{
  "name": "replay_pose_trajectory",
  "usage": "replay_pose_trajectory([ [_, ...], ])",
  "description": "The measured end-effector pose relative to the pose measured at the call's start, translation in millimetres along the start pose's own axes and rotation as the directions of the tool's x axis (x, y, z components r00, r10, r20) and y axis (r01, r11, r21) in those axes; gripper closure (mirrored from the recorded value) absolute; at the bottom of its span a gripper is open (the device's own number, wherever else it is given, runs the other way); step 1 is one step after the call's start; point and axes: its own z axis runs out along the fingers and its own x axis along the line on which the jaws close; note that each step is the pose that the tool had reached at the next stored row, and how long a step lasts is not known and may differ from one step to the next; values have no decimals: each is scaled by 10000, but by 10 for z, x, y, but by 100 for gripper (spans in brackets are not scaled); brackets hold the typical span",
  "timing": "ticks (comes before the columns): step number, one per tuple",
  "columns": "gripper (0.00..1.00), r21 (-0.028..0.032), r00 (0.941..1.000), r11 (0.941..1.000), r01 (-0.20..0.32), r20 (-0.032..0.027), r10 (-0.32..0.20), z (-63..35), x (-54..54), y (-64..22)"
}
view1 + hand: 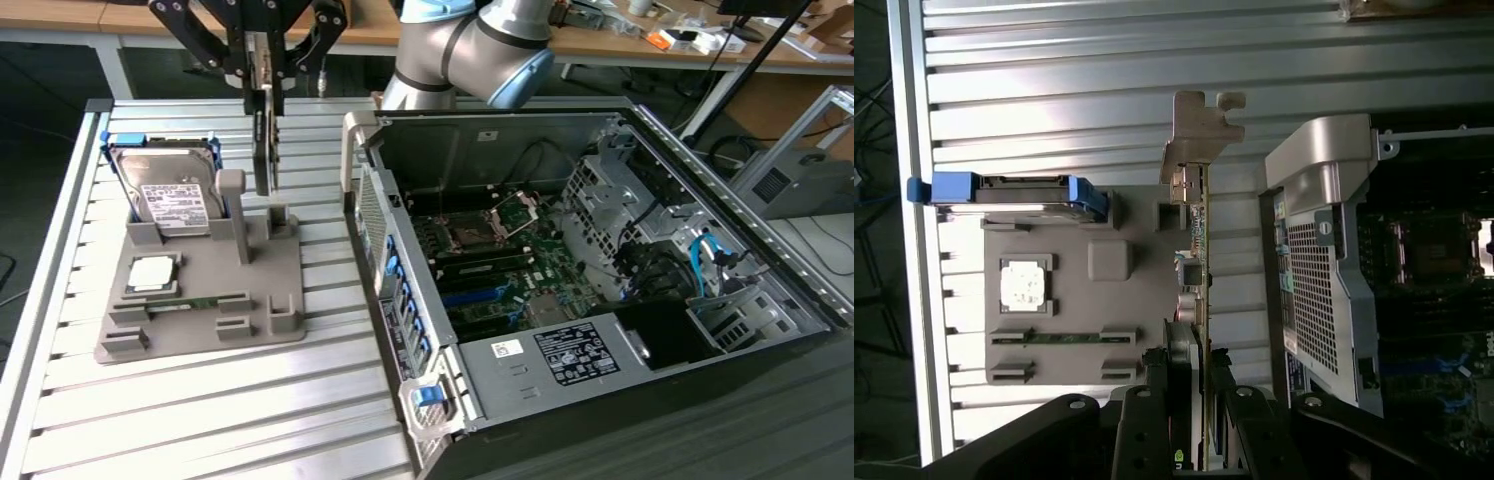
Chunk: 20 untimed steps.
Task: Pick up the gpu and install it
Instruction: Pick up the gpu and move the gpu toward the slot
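The gripper [264, 88] hangs at about eleven o'clock in the exterior view, its black fingers [1154, 400] pinching the gpu [263, 150] from both faces near one end, so the card hangs upright and edge-on below them. The card's lower end hangs well above the slotted posts of the gray holder [200, 330]. From the wrist view the gpu [1199, 250] runs as a thin strip out from between the fingers, ending in its metal bracket [1199, 130]. On the holder, the hard drive [171, 195] stands at nine o'clock of the card, and the CPU chip [151, 272] lies at seven o'clock of it. The open computer case [747, 300] lies on the slatted table [200, 430] at three o'clock of the holder, motherboard [494, 270] exposed
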Motion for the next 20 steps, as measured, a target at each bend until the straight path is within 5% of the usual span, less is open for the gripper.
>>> replay_pose_trajectory([
  [20, 73, 0, 10000, 10000, 0, -1, 0, -133, -3, 10],
])
